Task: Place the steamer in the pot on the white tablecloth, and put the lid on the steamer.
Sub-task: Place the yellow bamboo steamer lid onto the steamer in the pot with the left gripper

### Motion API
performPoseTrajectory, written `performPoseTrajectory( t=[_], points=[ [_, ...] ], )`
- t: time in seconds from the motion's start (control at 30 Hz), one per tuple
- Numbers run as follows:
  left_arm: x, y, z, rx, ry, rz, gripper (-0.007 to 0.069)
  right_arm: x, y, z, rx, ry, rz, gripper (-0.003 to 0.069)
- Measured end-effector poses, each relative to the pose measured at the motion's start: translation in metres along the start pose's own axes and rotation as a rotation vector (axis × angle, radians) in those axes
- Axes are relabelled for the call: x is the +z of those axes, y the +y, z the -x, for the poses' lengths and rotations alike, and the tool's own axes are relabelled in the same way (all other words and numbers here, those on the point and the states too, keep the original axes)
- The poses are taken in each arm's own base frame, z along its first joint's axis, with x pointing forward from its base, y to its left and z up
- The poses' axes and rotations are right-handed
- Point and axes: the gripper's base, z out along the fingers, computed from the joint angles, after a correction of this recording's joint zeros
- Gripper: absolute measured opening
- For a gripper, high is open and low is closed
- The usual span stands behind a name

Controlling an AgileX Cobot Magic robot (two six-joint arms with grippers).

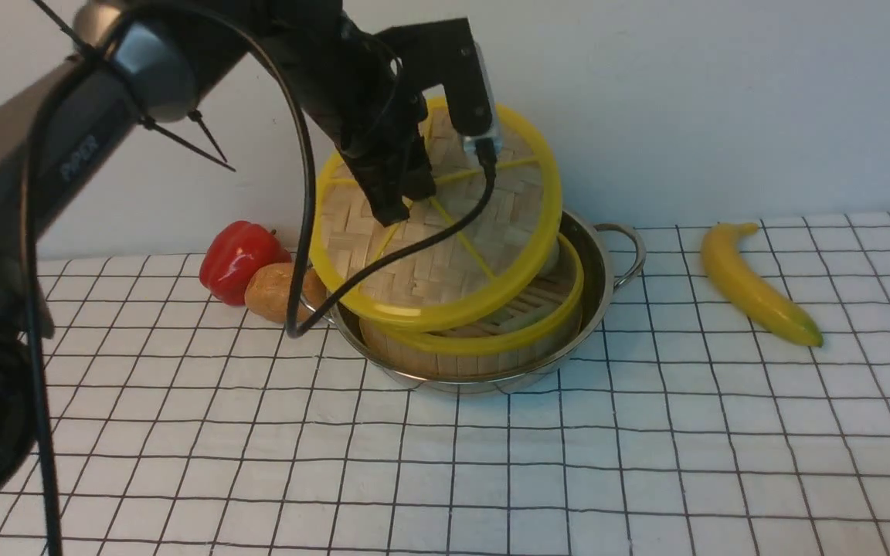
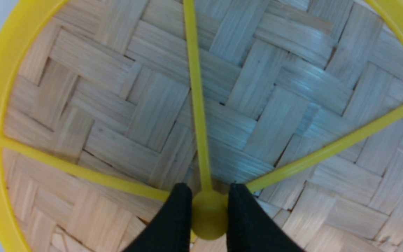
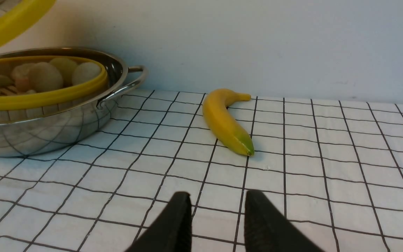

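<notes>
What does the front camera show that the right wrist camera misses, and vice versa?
Only the front view: a shiny red bell pepper, a brown potato-like lump beside it, and the left gripper pinching the centre knob of the tilted, yellow-rimmed woven-bamboo lid. Only the right wrist view: a clear look at pale round dumplings in the yellow-rimmed bamboo steamer, and the right gripper, open and empty. Both: that steamer in the shiny steel pot, the curved yellow banana, the white gridded tablecloth.
</notes>
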Motion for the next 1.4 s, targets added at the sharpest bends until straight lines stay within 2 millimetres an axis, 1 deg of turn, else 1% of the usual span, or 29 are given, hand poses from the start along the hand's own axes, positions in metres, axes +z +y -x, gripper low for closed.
performPoseTrajectory(
  t=[0.1, 0.23, 0.4, 0.6, 0.77, 1.07, 1.4],
  points=[
    [0.016, 0.001, 0.000, 0.034, -0.014, -0.005, 0.0117, 0.000, 0.000, 0.000, 0.000, 0.000, 0.000, 0.0240],
    [0.024, 0.004, 0.001, 0.058, -0.042, 0.018, 0.0117, 0.000, 0.000, 0.000, 0.000, 0.000, 0.000, 0.0240],
    [0.028, 0.003, 0.001, 0.068, -0.041, 0.005, 0.0117, 0.000, 0.000, 0.000, 0.000, 0.000, 0.000, 0.0240],
    [0.030, 0.004, 0.001, 0.067, -0.041, 0.003, 0.0117, 0.000, 0.000, 0.000, 0.000, 0.000, 0.000, 0.0240],
    [0.024, 0.006, 0.003, 0.068, -0.046, 0.009, 0.0117, 0.000, 0.000, 0.000, 0.000, 0.000, 0.000, 0.0240],
    [0.023, 0.000, 0.003, 0.060, -0.035, -0.068, 0.0117, 0.000, 0.000, 0.000, 0.000, 0.000, 0.000, 0.0240],
    [0.024, 0.001, 0.003, 0.072, -0.045, -0.062, 0.0117, 0.000, 0.000, 0.000, 0.000, 0.000, 0.000, 0.0240]
  ],
)
